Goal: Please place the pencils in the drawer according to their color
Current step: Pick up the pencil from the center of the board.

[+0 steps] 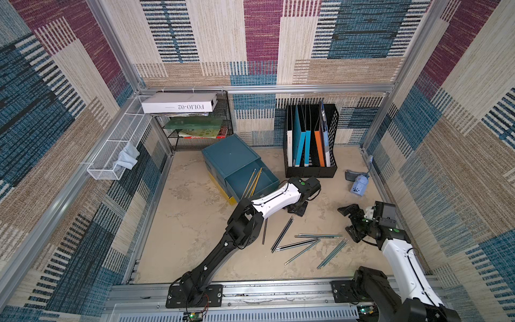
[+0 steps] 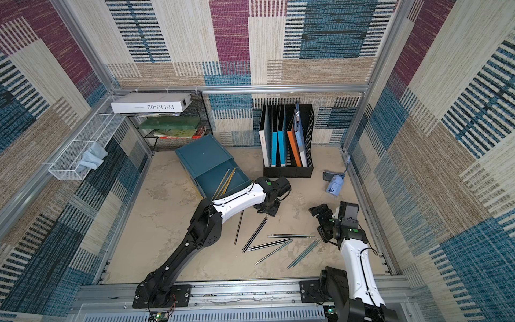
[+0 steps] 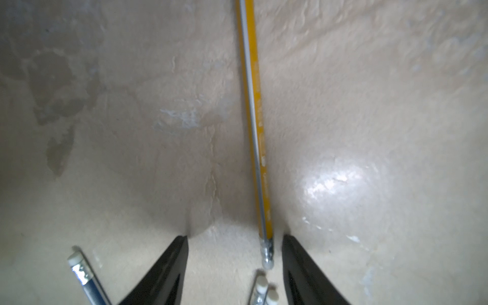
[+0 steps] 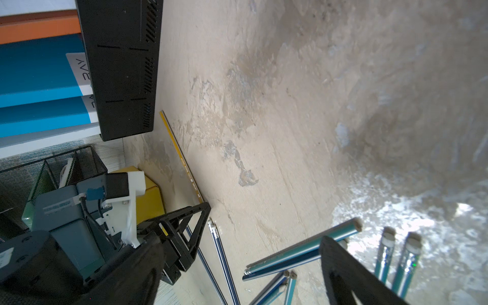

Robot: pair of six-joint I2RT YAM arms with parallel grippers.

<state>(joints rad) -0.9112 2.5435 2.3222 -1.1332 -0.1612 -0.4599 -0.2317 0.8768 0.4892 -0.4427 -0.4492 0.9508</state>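
Observation:
The teal cabinet (image 1: 231,159) has its top drawer (image 1: 264,181) pulled open, and yellow-and-black striped pencils (image 1: 254,179) lie in it. My left gripper (image 1: 299,208) is down at the table in front of the drawer. Its fingers (image 3: 286,239) stand open on either side of the eraser end of a yellow striped pencil (image 3: 254,118), which lies near one finger and is not pinched. Black pencils (image 1: 282,234) and teal-blue pencils (image 1: 331,253) lie scattered mid-table. My right gripper (image 1: 349,221) hovers open and empty at the right, over teal pencils (image 4: 303,250).
A black file holder (image 1: 310,167) with folders stands behind the left gripper. A small blue-and-white gadget (image 1: 359,185) lies at the right wall. A wire shelf (image 1: 195,125) with books and a white box (image 1: 178,103) fills the back left corner, beside a white mesh basket (image 1: 117,145).

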